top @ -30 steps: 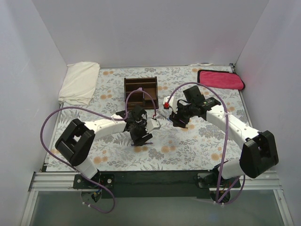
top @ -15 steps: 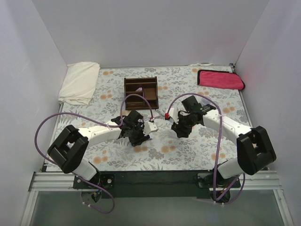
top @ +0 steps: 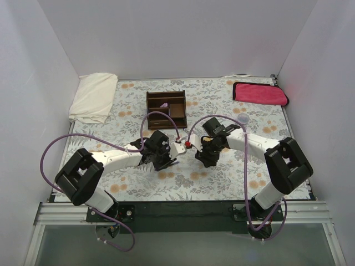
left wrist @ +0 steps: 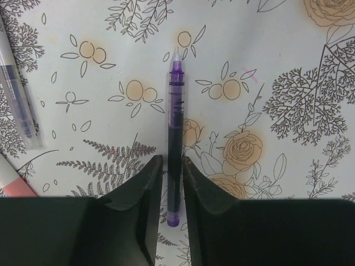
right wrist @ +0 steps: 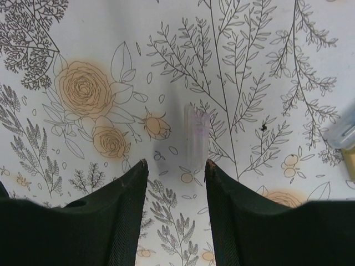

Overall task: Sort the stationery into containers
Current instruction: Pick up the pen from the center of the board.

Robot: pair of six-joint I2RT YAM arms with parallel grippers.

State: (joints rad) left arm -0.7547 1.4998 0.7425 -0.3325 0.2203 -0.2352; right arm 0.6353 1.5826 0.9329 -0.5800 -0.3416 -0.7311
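Note:
A purple pen [left wrist: 175, 127] lies flat on the flowered table cover, its rear end between the fingers of my left gripper [left wrist: 173, 160], which is still closing around it. In the top view the left gripper [top: 162, 157] is low over the table centre, in front of the dark wooden organizer [top: 166, 108]. My right gripper [right wrist: 175, 163] is open and holds nothing; a small clear, blurred piece [right wrist: 196, 133] lies just beyond its fingertips. From above, the right gripper [top: 204, 155] has a white bracket with a red cable fitting.
A second clear purple pen [left wrist: 19, 105] and a white-and-pink item [left wrist: 11, 185] lie left of the left gripper. A folded white cloth [top: 94, 97] sits at the back left and a magenta cloth [top: 259, 92] at the back right. White walls enclose the table.
The left jaws have closed in around the purple pen. The right arm has swung down and left toward the table centre, its jaws slightly narrower.

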